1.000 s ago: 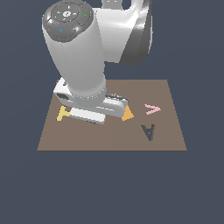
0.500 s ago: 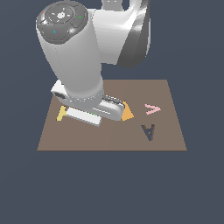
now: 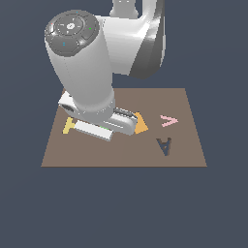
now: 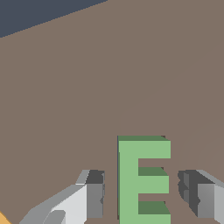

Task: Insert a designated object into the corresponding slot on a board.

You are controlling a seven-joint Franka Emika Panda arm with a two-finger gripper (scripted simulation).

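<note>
In the wrist view the light-green E block [image 4: 142, 181] lies flat on the brown board [image 4: 109, 78]. My gripper [image 4: 144, 194] is open, with one finger [image 4: 94, 194] on each side of the E and a gap between each finger and the block. In the exterior view the arm's body hides the E and the fingers over the board [image 3: 121, 155]. The E-shaped slot is right under the block, its dark edges showing around it.
A yellow T [image 3: 69, 126] pokes out at the exterior view's left of the arm. An orange piece [image 3: 140, 123], a pink V [image 3: 168, 120] and a dark A-shaped recess [image 3: 164, 146] lie toward the exterior view's right.
The arm's upper body has dropped slightly and the wrist sits slightly lower over the board. The letters have not moved.
</note>
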